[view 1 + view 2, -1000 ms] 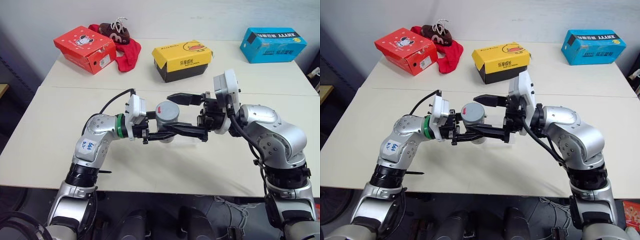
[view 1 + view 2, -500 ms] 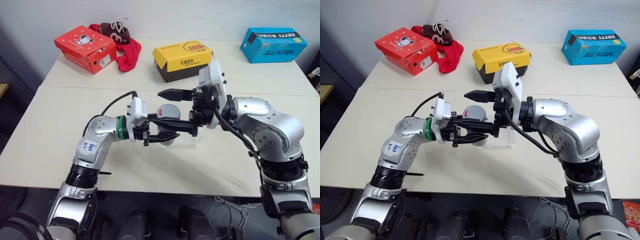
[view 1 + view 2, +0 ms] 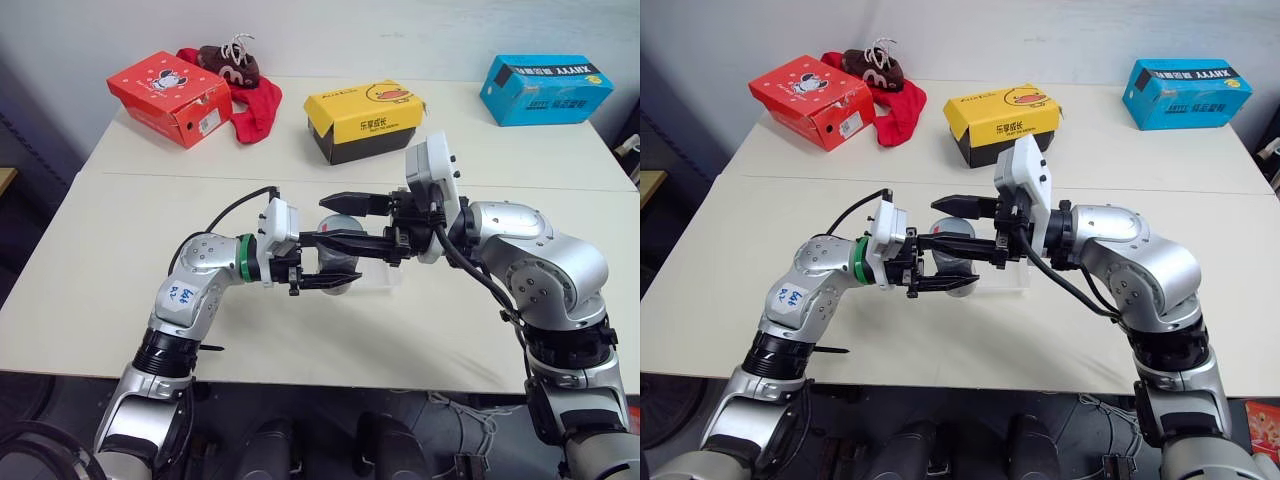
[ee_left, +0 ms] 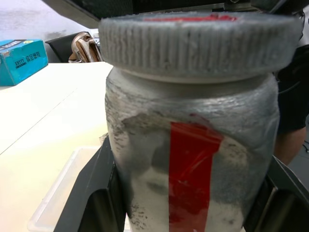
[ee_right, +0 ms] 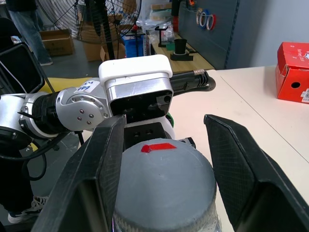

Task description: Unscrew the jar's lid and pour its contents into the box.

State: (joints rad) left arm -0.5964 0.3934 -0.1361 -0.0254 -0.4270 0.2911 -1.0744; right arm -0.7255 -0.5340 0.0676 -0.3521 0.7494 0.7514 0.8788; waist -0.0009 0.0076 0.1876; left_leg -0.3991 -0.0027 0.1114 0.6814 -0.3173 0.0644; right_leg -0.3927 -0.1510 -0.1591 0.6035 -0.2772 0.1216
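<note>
The white-grey jar (image 4: 193, 159) with its red stripe is held upright above the table, my left gripper (image 3: 325, 262) shut on its body from the left side. The grey ribbed lid (image 5: 164, 179) sits on top of the jar. Reaching in level from the right, my right gripper (image 3: 338, 220) is shut on the lid, one finger on each side of it. The clear plastic box (image 3: 385, 275) lies on the table just under and to the right of the jar. The contents are hidden inside the jar.
At the back of the table stand a yellow-and-black carton (image 3: 365, 122), a red shoebox (image 3: 170, 95) and a blue box (image 3: 545, 88). A red cloth with a brown shoe (image 3: 245, 80) lies beside the shoebox.
My right gripper slid left over the jar's top and its wide-open fingers closed in on the lid. The left gripper and the jar stayed put.
</note>
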